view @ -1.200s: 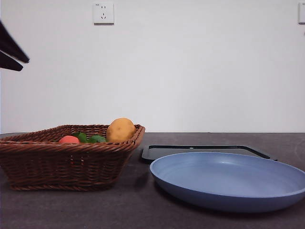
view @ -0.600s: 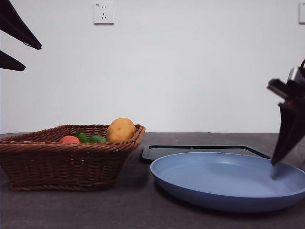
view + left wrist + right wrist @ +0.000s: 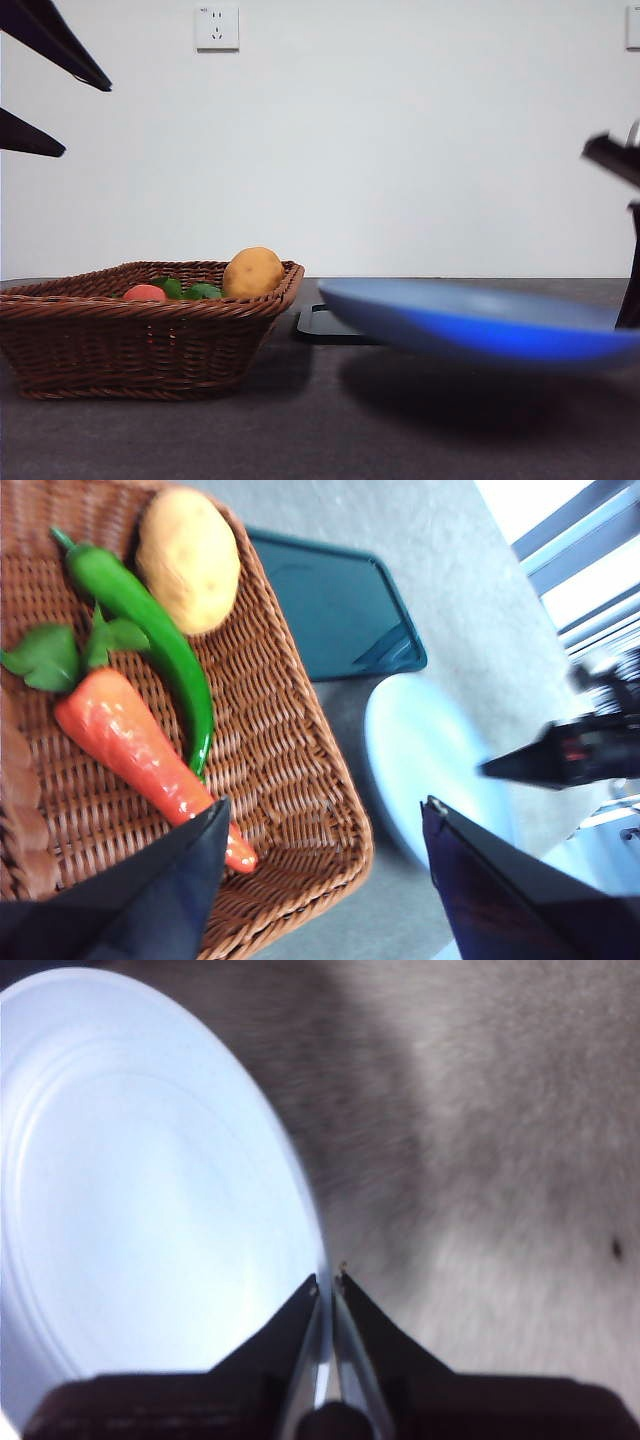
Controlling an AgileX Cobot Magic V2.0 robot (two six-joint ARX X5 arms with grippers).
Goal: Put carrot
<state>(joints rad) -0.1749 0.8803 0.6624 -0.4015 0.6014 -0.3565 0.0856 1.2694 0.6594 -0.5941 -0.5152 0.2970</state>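
While one carrot [image 3: 140, 753] lies basketed [image 3: 290, 780], fingers [image 3: 300, 1335] pinch one plate [image 3: 140, 1190]

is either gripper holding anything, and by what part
The right gripper pinches the blue plate by its rim; the left gripper holds nothing.

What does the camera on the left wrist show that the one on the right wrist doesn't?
The left wrist view shows the brown wicker basket holding the orange toy carrot, a long green pepper and a yellowish potato, plus a dark tray and the open left gripper.

The right wrist view shows the right gripper shut on the plate's rim.

Both show the round blue plate and the grey table.
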